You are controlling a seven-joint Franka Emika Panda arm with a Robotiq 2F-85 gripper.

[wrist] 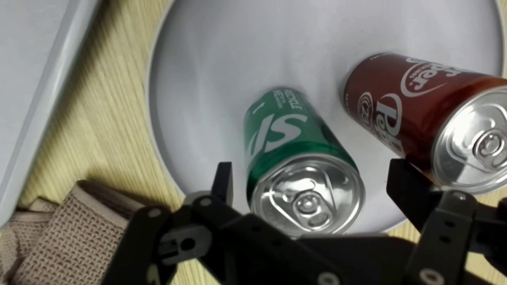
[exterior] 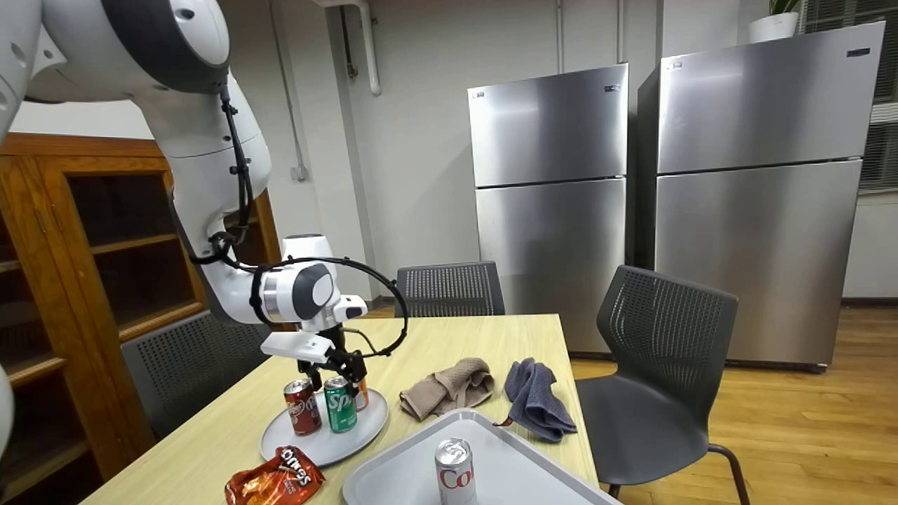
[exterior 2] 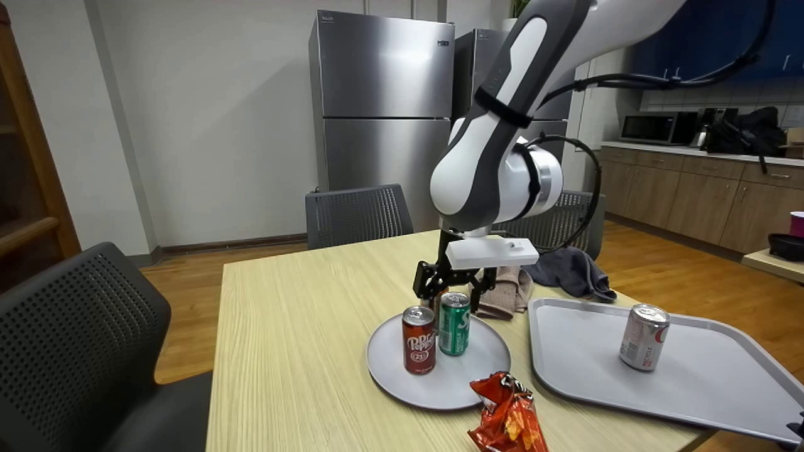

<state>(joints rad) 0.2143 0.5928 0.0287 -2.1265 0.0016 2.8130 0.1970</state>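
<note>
While your gripper [wrist: 310, 176] stands spread and apparently holds nothing, with the green can [wrist: 295, 136] showing between its fingertips, you could topple the red can [wrist: 424, 107] by drifting sideways, since one finger looks very close to that can's rim.

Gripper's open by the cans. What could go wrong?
The gripper might knock the Dr Pepper can: in the wrist view one finger overlaps its edge.
It could bump the orange can, mostly hidden behind the Sprite can in an exterior view and unseen in the wrist view.
Its opening leaves little room beside the Sprite can; slight misalignment might tip it.
</note>
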